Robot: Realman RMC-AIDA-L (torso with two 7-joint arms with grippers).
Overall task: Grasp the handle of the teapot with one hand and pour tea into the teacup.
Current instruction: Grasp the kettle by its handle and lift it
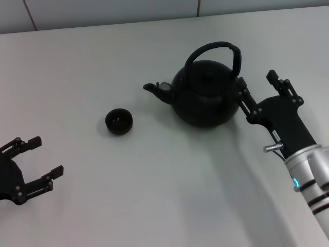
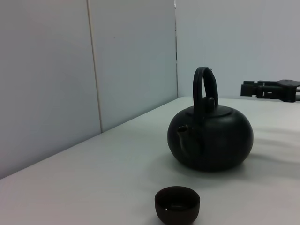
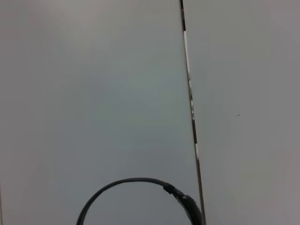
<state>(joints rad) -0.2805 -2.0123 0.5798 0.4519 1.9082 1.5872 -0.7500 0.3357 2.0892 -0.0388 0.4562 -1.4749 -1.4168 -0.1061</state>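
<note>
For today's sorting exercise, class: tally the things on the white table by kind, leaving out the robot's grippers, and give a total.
Round matte-black teapot with arched top handle: 1
Small low round black teacup without a handle: 1
Total: 2

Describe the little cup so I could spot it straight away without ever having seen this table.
Start at the big round black teapot with the arched handle, standing on the white table. Follow its short spout toward the robot's left; a little beyond it, apart from the pot, sits the teacup. It is the only small, low, round black cup, with no handle.
</note>
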